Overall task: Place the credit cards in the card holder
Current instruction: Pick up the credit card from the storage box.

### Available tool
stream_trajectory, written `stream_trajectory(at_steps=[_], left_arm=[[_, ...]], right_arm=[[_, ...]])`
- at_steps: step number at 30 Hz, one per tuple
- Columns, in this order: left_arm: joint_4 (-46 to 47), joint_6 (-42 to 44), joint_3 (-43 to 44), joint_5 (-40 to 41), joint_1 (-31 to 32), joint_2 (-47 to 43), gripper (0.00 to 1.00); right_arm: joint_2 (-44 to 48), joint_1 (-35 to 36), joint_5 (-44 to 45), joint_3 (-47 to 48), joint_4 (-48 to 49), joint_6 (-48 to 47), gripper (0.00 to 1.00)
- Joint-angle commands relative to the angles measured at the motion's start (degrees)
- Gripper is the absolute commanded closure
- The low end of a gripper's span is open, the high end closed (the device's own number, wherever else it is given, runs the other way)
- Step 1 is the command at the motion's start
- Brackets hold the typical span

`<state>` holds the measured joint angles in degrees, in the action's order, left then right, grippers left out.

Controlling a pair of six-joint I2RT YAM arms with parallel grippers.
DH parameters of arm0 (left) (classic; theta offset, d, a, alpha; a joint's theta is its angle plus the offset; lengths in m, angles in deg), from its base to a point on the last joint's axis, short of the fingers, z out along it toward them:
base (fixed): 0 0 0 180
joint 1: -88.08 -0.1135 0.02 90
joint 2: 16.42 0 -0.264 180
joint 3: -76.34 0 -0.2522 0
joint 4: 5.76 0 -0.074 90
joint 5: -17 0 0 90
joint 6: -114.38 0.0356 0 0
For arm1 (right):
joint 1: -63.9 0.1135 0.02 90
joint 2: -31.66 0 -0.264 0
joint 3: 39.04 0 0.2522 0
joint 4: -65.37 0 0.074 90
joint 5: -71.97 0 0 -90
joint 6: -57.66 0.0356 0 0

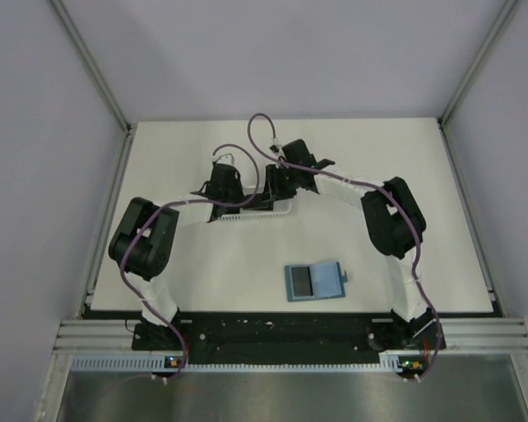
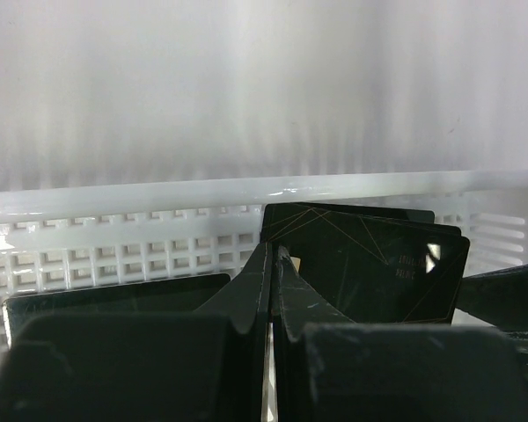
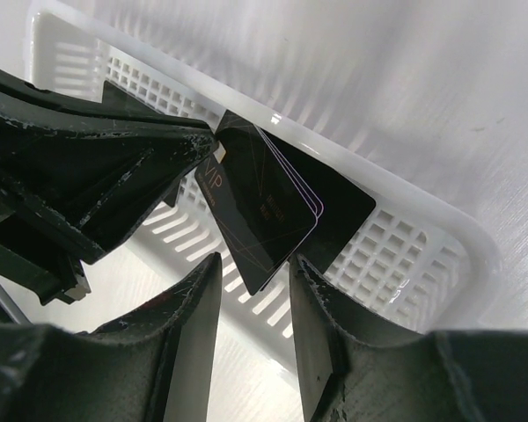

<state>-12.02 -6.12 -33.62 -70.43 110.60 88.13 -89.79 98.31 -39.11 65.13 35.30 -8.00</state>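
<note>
Right gripper (image 3: 255, 268): fingers apart with a moderate gap, holding nothing. The lower corner of the front card sits in line with the gap; contact can't be confirmed. Left gripper (image 2: 273, 255): fingers pressed to a thin slit, tips nearly meeting. Can't tell if a card edge is pinched between them. In the right wrist view the left gripper's tip sits against the upper corner of the front card.

Credit cards (image 3: 260, 215): black with faint light lines, the front one marked "VIP". Several overlap and stand tilted against the far wall of the white basket (image 3: 422, 202), slightly fanned. The left wrist view shows the same stack just past the fingertips, plus another black card lower left inside the basket and the right gripper's finger at the right edge. The basket has lattice walls and a smooth rim.

In the top view both arms reach to the basket at mid-table, wrists close together over it. Card holder (image 1: 314, 281): teal-blue, flat on the table (image 1: 202, 290), nearer the arm bases and well apart from the basket and both grippers. It has a darker patch on its left half and a small tab on its right side.
</note>
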Motion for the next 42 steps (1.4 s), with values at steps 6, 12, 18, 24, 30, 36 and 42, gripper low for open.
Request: stream_trajectory(at_steps=[6,12,18,24,30,36,42], left_arm=[[-1.6,0.0,0.2,-4.1,0.3,2.6,1.00],[-1.4,0.1,0.2,-4.8,0.2,2.8,1.00],[-1.3,0.2,0.2,-5.5,0.0,3.0,1.00],[-1.0,0.4,0.4,-6.3,-0.2,3.3,1.00],[-1.0,0.3,0.4,-6.9,-0.2,3.6,1.00],[-0.9,0.1,0.2,-7.6,-0.4,3.6,1.00],[-0.8,0.0,0.2,-8.3,-0.6,3.9,1.00]], right_arm=[[2.1,0.3,-3.1,-0.9,8.2,4.5,0.65],[1.4,0.3,-3.7,-2.9,13.1,9.8,0.66],[0.7,0.4,-4.9,-4.5,18.1,14.2,0.73],[0.3,0.3,-5.6,-5.9,21.8,17.9,0.75],[-1.1,0.3,-6.4,-6.2,24.4,21.5,0.74],[-1.8,0.3,-4.6,-6.1,24.8,22.9,0.74],[-2.3,0.2,-1.6,-5.9,24.8,25.2,0.74]])
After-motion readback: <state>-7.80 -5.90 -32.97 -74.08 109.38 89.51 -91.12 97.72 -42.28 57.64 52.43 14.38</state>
